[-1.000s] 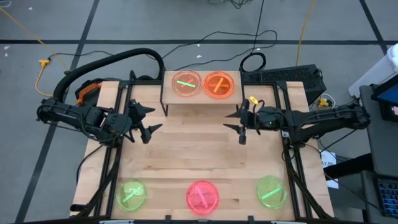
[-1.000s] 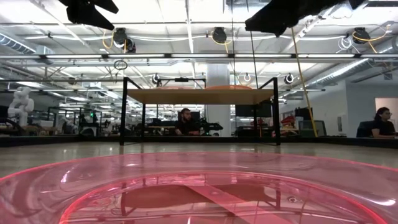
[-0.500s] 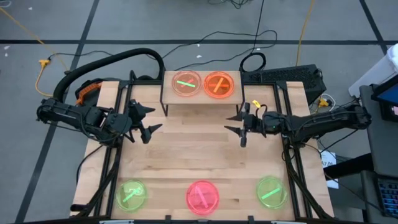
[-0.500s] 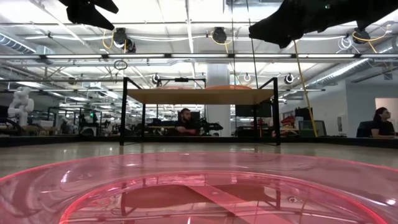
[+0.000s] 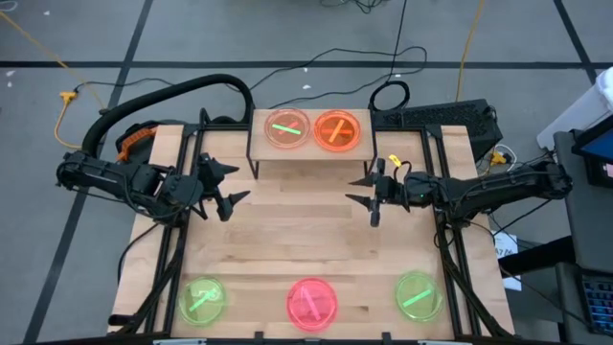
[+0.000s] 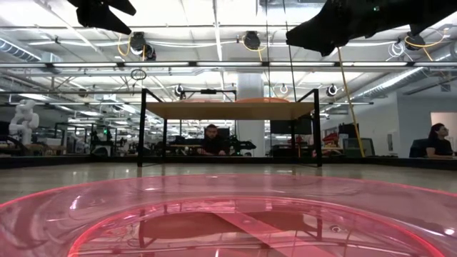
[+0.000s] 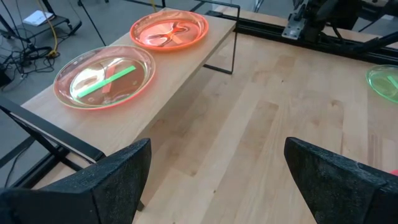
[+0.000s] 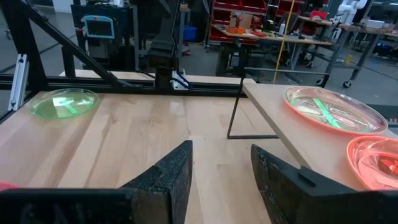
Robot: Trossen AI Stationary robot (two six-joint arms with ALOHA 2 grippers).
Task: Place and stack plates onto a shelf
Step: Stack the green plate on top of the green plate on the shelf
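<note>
The shelf (image 5: 311,153) stands at the table's far edge and carries two plates side by side: a pink-orange one with a green streak (image 5: 287,128) (image 7: 104,78) and an orange one (image 5: 336,130) (image 7: 169,30). Three more plates lie flat along the near edge: green (image 5: 202,299), pink (image 5: 312,301) (image 6: 228,214) and green (image 5: 418,293). My left gripper (image 5: 233,184) (image 7: 217,146) hovers open above the table, left of the shelf's front. My right gripper (image 5: 356,189) (image 8: 221,149) hovers open in front of the shelf's right end, pointing left across the table. Neither holds anything.
Black frame rails (image 5: 182,240) (image 5: 445,249) run down both sides of the table. Bare wood (image 5: 306,230) lies between the shelf and the near-edge plates. Cables trail on the floor beyond the far edge. People sit at desks in the room behind, in the low view.
My right arm has shifted a little toward the table's near edge and come lower in the low view, then held still. Its fingers stay open. The plates have not moved.
</note>
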